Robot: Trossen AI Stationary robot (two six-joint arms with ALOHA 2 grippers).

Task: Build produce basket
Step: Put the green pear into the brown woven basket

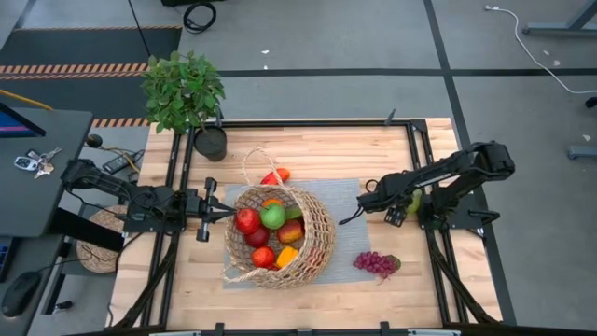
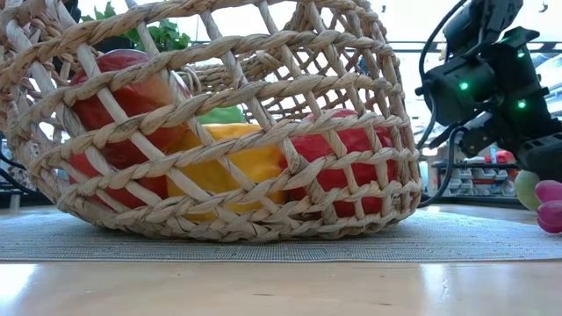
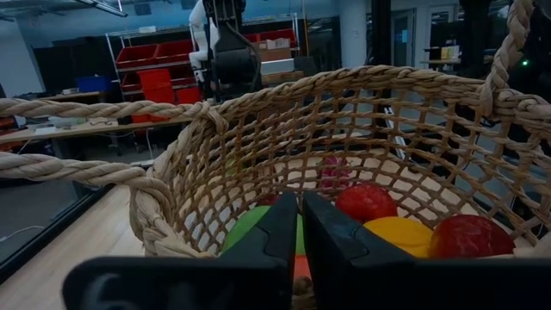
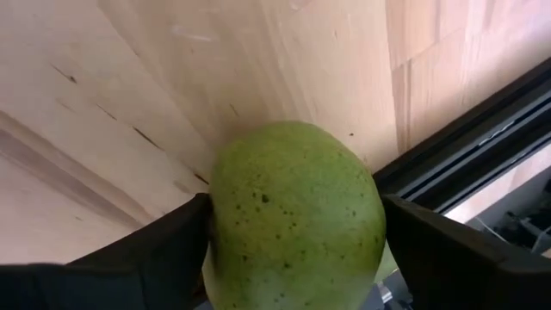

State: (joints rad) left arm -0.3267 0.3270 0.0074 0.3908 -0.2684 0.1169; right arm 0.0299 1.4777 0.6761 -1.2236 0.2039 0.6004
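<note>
Green pear (image 4: 293, 220) is framed by the right gripper (image 4: 293, 250) at the table's right edge, fingers spread on either side. At centre, the basket (image 1: 312, 238) of produce (image 1: 270, 233) has the slightly open left gripper at its rim. Grapes (image 1: 375, 263) lie nearby.

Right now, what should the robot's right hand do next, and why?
Probably finish closing on the pear and lift it. The right gripper has a finger on each side of the pear, which lies on the table, outside the basket.
</note>
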